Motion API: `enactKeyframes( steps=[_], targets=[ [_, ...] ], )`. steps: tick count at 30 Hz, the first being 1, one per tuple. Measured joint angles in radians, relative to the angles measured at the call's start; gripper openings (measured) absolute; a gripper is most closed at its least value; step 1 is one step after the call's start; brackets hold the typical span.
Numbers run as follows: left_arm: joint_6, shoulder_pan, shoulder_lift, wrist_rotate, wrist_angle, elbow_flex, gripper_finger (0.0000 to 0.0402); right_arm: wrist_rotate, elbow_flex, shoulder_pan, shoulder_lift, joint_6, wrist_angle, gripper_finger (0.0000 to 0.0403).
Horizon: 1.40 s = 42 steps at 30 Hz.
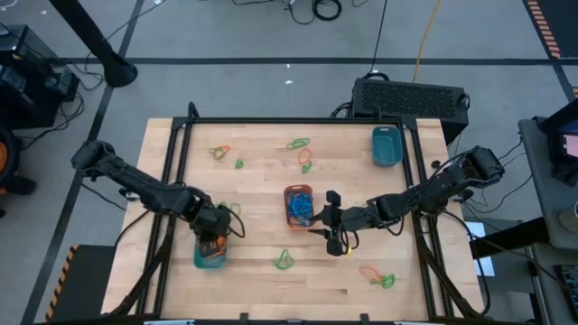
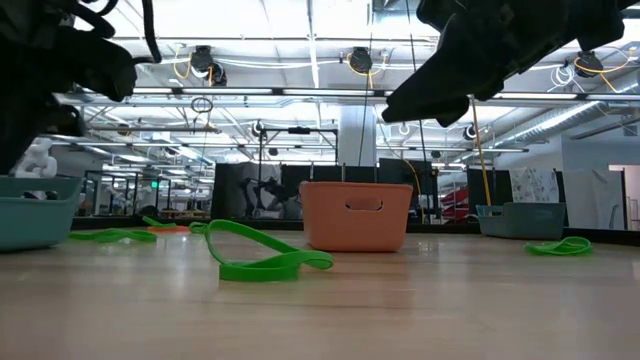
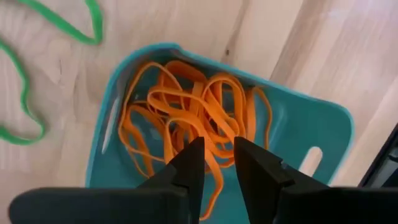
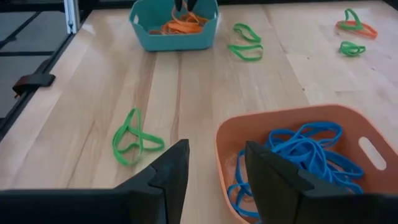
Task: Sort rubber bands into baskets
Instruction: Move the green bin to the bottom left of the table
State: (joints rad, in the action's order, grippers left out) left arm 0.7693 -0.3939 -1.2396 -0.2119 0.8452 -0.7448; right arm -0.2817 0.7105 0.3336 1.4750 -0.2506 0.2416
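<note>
My left gripper [image 1: 214,236] [image 3: 219,158] is open by a narrow gap and hangs just above a teal basket [image 1: 209,256] [image 3: 311,134] near the table's front left, which holds several orange rubber bands [image 3: 186,118]. My right gripper [image 1: 321,224] [image 4: 214,158] is open and empty, just above the near right rim of the orange basket [image 1: 299,206] [image 4: 227,134] at the table's middle, which holds blue rubber bands [image 4: 305,155]. A second teal basket [image 1: 386,146] stands at the far right. Loose green and orange bands lie flat on the wood.
Loose bands lie about: a green one [image 1: 284,261] [image 4: 132,140] near the front, an orange and green pair [image 1: 377,277] at the front right, green ones [image 1: 233,209] by the left gripper, and others [image 1: 298,143] [image 1: 219,151] toward the far edge. A black frame [image 1: 298,120] borders the table.
</note>
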Motion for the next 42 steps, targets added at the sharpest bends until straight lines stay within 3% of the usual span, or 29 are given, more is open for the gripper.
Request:
enactKeyframes(
  steps=[7,11,13,23,35,42],
  targets=[
    [0.082,-0.092,0.000,0.001,-0.072,0.000,0.0093,0.000,0.000,0.000,0.000,-0.048,-0.017,0.0148],
    [0.150,-0.185,-0.042,0.101,-0.088,-0.001,0.0093,0.000,0.000,0.000,0.000,-0.052,-0.017,0.0148],
    [0.177,-0.226,-0.079,0.104,-0.091,0.001,0.0093,0.000,0.000,0.000,0.000,-0.052,-0.017,0.0148],
    [0.392,-0.394,-0.225,-0.133,-0.120,0.006,0.0093,0.000,0.000,0.000,0.000,-0.070,-0.017,0.0148],
    [0.743,-0.551,-0.216,-0.271,-0.339,-0.004,0.0093,0.000,0.000,0.000,0.000,-0.074,-0.025,0.0148],
    [0.804,-0.596,-0.216,-0.294,-0.335,-0.005,0.0093,0.000,0.000,0.000,0.000,-0.079,-0.027,0.0148]
  ],
)
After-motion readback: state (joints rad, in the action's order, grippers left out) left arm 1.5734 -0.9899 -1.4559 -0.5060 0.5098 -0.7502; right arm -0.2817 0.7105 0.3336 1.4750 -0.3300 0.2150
